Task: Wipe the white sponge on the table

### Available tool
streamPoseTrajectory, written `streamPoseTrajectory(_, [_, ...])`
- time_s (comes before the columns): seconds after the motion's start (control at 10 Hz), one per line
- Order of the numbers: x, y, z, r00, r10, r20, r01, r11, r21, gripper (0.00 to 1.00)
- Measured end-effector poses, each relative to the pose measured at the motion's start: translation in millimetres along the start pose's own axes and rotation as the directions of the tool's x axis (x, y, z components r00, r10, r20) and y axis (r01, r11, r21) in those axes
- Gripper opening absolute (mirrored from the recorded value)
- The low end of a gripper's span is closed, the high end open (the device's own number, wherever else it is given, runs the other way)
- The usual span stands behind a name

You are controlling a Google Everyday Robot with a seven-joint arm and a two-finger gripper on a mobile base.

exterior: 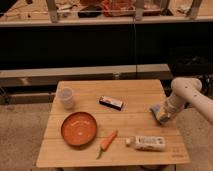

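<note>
Robot claw [162, 114] at right of frame, closed around white sponge [159, 111], low over wooden surface [135, 95] beside labelled packet [148, 143]

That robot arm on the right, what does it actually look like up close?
The arm is smooth and white, built of thick rounded tube-like segments with a bulbous joint. It narrows toward the gripper, which looks darker and sits at the right side of the table holding the white sponge. No loose cables or markings are visible.
</note>
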Motion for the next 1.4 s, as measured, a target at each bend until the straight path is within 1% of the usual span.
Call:
streamPoseTrajectory(0.2, [23.4, -7.7, -4.7, 1.0, 0.02, -0.003, -0.02, 1.0, -0.013, 0.38])
streamPoseTrajectory(0.3, [28.9, -15.1, -3.2, 1.0, 0.015, 0.002, -0.015, 1.0, -0.021, 0.38])
streamPoseTrajectory(0.4, [33.0, -28.7, 1.1, 1.0, 0.003, 0.009, -0.002, 1.0, -0.028, 0.38])
streamPoseTrajectory(0.5, [37.1, -48.2, 8.7, 1.0, -0.018, 0.02, 0.019, 0.999, -0.035, 0.38])
streamPoseTrajectory(0.6, [39.9, -64.7, 17.4, 0.999, -0.033, 0.027, 0.034, 0.999, -0.032, 0.38])
streamPoseTrajectory(0.7, [41.3, -72.9, 21.8, 0.999, -0.043, 0.029, 0.044, 0.999, -0.028, 0.38])
streamPoseTrajectory(0.8, [40.3, -92.5, 29.4, 0.997, -0.073, 0.035, 0.073, 0.997, -0.012, 0.38])
streamPoseTrajectory(0.9, [37.2, -100.3, 32.0, 0.995, -0.095, 0.038, 0.095, 0.995, -0.006, 0.38])
streamPoseTrajectory(1.0, [28.8, -107.3, 33.7, 0.991, -0.128, 0.043, 0.128, 0.992, 0.0, 0.38])
streamPoseTrajectory(1.1, [18.7, -108.3, 34.9, 0.988, -0.149, 0.049, 0.149, 0.989, 0.003, 0.38])
streamPoseTrajectory(1.3, [-19.6, -103.3, 38.9, 0.977, -0.201, 0.076, 0.202, 0.979, -0.011, 0.38])
streamPoseTrajectory(1.4, [-32.9, -99.7, 40.3, 0.973, -0.214, 0.087, 0.216, 0.976, -0.019, 0.42])
